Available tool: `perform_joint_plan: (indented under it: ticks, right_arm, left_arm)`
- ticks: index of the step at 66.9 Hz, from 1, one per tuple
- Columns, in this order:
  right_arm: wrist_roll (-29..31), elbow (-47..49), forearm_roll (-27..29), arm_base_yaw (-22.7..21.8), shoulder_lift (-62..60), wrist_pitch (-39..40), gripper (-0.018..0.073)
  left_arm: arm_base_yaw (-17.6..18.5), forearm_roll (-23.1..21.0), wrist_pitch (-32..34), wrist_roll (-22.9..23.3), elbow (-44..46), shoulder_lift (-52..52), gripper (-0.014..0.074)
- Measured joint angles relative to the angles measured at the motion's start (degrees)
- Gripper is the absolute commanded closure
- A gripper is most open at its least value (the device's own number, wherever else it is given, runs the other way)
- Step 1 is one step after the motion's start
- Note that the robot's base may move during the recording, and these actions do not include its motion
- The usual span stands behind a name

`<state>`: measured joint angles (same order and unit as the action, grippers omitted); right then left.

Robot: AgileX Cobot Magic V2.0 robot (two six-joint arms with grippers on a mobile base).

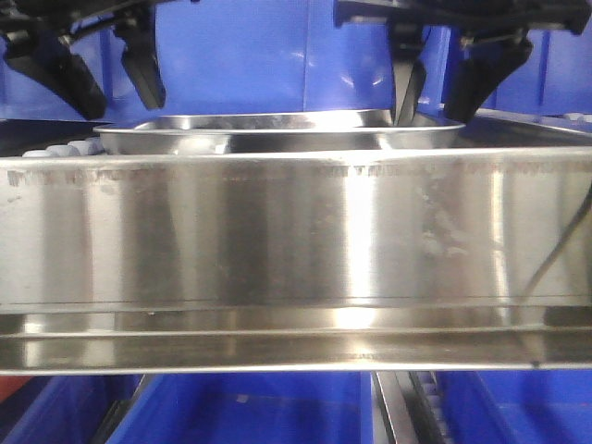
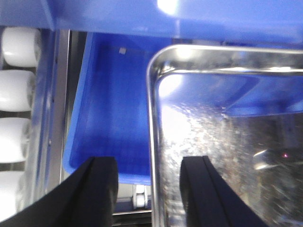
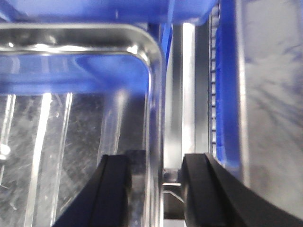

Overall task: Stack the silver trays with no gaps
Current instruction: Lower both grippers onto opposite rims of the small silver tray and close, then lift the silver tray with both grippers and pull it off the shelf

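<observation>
Closest to the front camera, a long brushed-steel rail (image 1: 296,231) is stretched across the full width of the picture. Directly behind it the silver tray (image 1: 277,134) is seen lying level, its rolled rim showing just above the rail's top edge (whether a second tray is nested beneath it cannot be told). Blue bins (image 1: 240,55) are ranged behind it. The left gripper (image 1: 120,97) is held above the tray's left end. The right gripper (image 1: 433,111) is lowered at its right end, with one finger inside the pan and the other outside.

From the left wrist, the jaws of the left gripper (image 2: 147,163) are shown spread apart, and the left rim of the silver tray (image 2: 227,142) is seen running between them without being clamped. A blue bin (image 2: 113,104) is visible below and beside that rim, and white rollers (image 2: 16,90) are lined up at the far left.

From the right wrist, the jaws of the right gripper (image 3: 155,161) are likewise parted. They are set astride the right rim of the silver tray (image 3: 71,132) and are not closed on it.
</observation>
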<state>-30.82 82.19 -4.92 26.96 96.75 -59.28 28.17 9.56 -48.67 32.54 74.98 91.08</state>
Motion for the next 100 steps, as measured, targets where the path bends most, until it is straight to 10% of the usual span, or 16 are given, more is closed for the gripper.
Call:
perform_joint_plan:
  ticks: [48,61,100]
  right_arm:
    - [0.12,0.09,1.38,0.00,2.11,0.81,0.0379]
    - [0.12,0.09,1.38,0.00,2.11,0.81,0.0518]
    - [-1.46,2.34,-0.41,0.00,-5.22,0.41,0.0571]
  left_arm:
    - [0.00,0.00,0.35,0.00,0.10,3.88,0.0437]
    - [0.00,-0.21,0.93,0.00,0.12,3.88,0.0630]
    - [2.16,0.77,-5.87,0.47,6.37,-1.02,0.0612]
